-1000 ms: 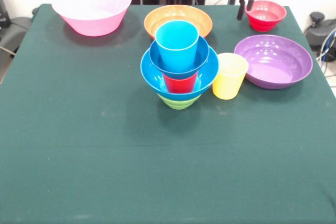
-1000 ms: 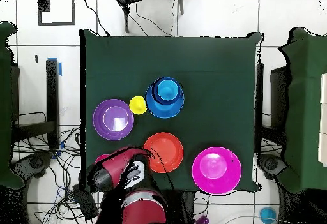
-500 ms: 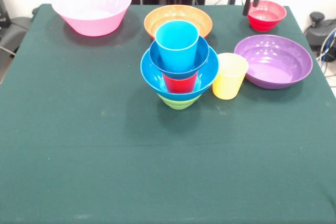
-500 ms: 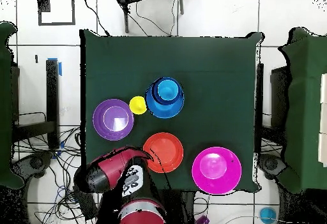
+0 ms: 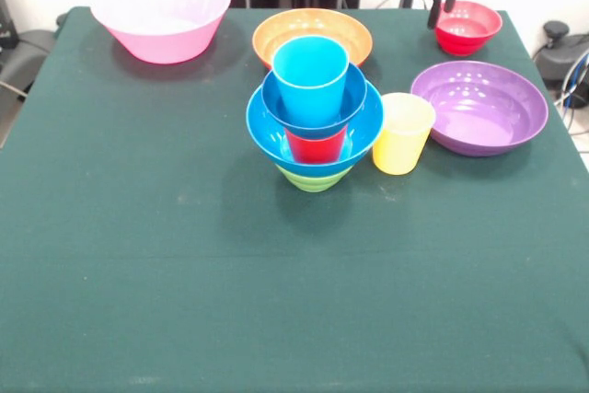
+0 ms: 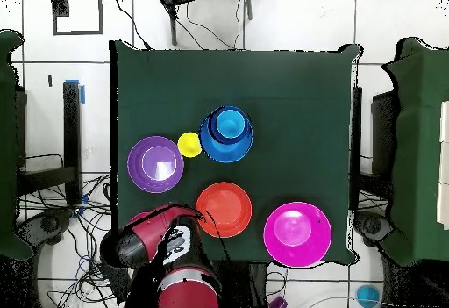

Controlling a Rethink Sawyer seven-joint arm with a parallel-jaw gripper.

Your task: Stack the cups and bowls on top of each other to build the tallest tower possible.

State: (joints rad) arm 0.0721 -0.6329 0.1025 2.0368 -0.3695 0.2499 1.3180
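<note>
- The gripper (image 5: 442, 8) hangs at the top right of the front view, its two dark fingers (image 5: 433, 12) pointing down just above the far left rim of the red bowl (image 5: 467, 27); a narrow gap shows between them, and they hold nothing.
- In the overhead view the red arm (image 6: 145, 239) fills the lower left of the frame and covers the gripper and most of the red bowl.
- The tower (image 5: 314, 117) stands at the centre of the front view: green bowl (image 5: 313, 177) at the bottom, large blue bowl (image 5: 267, 131) on it, red cup (image 5: 316, 144) inside that, small blue bowl (image 5: 276, 98) on the cup, blue cup (image 5: 310, 75) upright on top.
- From overhead the tower (image 6: 226, 133) sits slightly above the middle of the green table (image 6: 263, 85).
- The yellow cup (image 5: 402, 132) stands upright just right of the tower, apart from it.
- The purple bowl (image 5: 479, 107) lies right of the yellow cup, near the table's right edge.
- The orange bowl (image 5: 312, 27) sits just behind the tower, partly hidden by the blue cup.
- The pink bowl (image 5: 161, 17) rests at the upper left corner, well apart from the rest.
</note>
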